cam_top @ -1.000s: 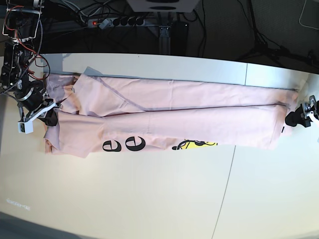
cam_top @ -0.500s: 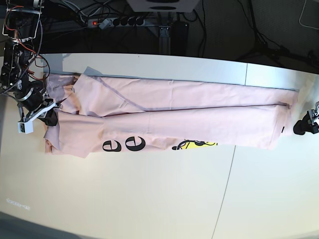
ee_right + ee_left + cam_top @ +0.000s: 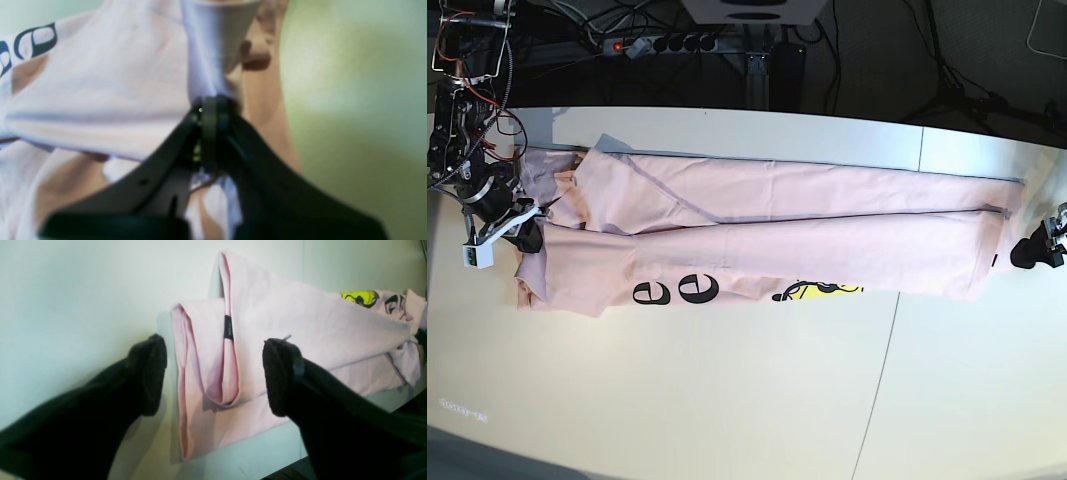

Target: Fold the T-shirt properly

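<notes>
The pale pink T-shirt [image 3: 767,230] lies on the table [image 3: 727,400] as a long narrow band, its sides folded lengthwise over the middle. Black lettering and a yellow graphic peek out along its near edge.

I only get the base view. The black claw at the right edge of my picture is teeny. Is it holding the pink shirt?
Observer: No. The left wrist view shows the left gripper wide open, with nothing pinched. The T-shirt has its folded end lying just ahead of it.
Operator: What about the other claw, by the sleeves?
Observer: The right gripper is shut on a bunched-up bit of the T-shirt.
Operator: Is anything hiding in the fold?
Observer: Yes, a small black tab sits on the edge inside the fold.
</notes>
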Robot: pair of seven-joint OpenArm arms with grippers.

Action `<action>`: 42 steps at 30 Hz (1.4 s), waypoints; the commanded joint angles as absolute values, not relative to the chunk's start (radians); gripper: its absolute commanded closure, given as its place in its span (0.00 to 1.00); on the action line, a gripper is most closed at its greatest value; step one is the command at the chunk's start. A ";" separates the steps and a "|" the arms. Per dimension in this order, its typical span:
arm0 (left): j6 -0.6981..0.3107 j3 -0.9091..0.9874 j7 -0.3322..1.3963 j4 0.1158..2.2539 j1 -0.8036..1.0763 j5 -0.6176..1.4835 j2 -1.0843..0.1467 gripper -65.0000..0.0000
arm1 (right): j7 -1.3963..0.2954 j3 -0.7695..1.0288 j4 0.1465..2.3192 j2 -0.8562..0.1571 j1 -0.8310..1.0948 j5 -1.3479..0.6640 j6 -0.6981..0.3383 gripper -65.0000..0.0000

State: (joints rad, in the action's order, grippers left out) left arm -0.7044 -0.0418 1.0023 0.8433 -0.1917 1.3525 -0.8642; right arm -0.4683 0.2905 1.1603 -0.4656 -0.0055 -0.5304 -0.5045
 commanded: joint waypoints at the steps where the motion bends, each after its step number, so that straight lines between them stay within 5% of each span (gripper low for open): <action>1: -0.698 -0.033 0.992 0.852 -0.210 1.368 -0.897 0.27 | -0.506 0.294 1.163 -0.486 -0.008 -0.509 -0.571 1.00; 20: -0.698 -0.033 1.063 0.852 -0.210 1.484 -0.891 0.27 | -0.505 0.294 1.163 -0.485 -0.008 -0.509 -0.571 1.00; 42: -0.698 -0.033 0.969 0.851 -0.154 1.304 -0.830 0.27 | -0.505 0.294 1.163 -0.484 -0.008 -0.524 -0.571 1.00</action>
